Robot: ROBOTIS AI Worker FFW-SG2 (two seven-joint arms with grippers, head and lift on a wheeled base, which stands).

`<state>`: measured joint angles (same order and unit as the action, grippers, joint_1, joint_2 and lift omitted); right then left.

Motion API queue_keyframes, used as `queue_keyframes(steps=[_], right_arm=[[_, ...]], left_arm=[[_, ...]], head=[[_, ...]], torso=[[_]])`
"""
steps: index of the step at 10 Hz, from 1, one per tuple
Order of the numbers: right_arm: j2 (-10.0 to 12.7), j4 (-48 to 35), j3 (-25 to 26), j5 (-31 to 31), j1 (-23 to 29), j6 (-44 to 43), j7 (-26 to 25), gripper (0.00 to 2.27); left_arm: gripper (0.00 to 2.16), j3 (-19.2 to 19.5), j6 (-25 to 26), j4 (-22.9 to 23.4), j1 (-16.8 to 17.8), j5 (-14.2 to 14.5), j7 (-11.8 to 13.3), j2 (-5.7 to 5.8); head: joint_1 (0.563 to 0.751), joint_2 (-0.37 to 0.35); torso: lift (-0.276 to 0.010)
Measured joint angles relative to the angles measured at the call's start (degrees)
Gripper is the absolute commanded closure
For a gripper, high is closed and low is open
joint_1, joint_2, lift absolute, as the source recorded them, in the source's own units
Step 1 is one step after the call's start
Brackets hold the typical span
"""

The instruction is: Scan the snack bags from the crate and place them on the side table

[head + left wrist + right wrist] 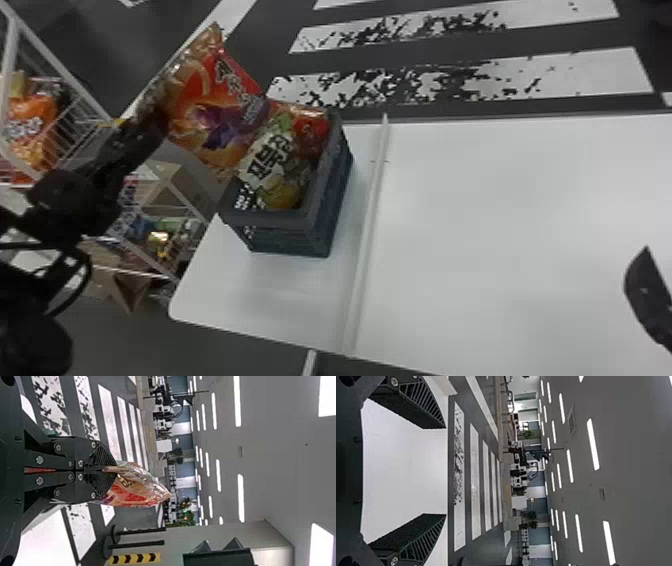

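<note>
My left gripper (157, 112) is shut on the edge of a red and orange snack bag (212, 100), which it holds up over the crate's left side. From the wrist, the left gripper (113, 470) pinches the crinkled bag (134, 489) between its fingertips. The grey-blue crate (327, 220) stands on the side table's left part with a green and white snack bag (272, 160) and another red bag (311, 131) inside. At the head view's right edge is a finger of my right gripper (645, 295); in its wrist view the right gripper (434, 471) stands wide open and holds nothing.
The white table (500, 225) stretches right of the crate, with a raised seam (367, 225) running across it. Wire racks (60, 100) with snack bags and boxes stand at the left. Striped floor lies behind the table.
</note>
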<state>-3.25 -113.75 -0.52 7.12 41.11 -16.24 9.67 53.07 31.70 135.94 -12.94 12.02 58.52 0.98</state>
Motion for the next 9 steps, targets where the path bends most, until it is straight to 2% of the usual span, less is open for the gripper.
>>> queue_keyframes(steps=[1,4,6,7,9], right_arm=[[0.0,-0.1,0.0,0.0,0.1,-0.2,0.0,0.08],[0.0,-0.2,0.0,0.1,0.5,-1.4,0.0,0.08],[0.0,-0.7,0.1,0.0,0.9,-1.5,0.0,0.08],[0.0,-1.1,0.1,0.0,1.1,-1.5,0.0,0.08],[0.0,-1.5,0.0,0.0,1.6,-1.6,0.0,0.08]], left_arm=[[2.14,0.6,4.5,2.5,-0.1,3.3,-0.2,-0.73],[2.14,-0.7,14.5,4.4,-0.2,12.2,-0.2,-0.97],[2.14,-5.7,18.0,2.6,-0.5,15.7,-0.8,-0.98],[2.14,-8.9,19.3,0.3,-0.6,17.7,-1.6,-0.98],[2.14,-18.1,19.1,-7.0,-1.5,18.5,-3.9,-0.98]], head=[[0.695,0.345],[0.695,0.276],[0.695,0.224],[0.695,0.186],[0.695,0.097]], torso=[[-0.094],[-0.094],[-0.094],[-0.094],[-0.094]])
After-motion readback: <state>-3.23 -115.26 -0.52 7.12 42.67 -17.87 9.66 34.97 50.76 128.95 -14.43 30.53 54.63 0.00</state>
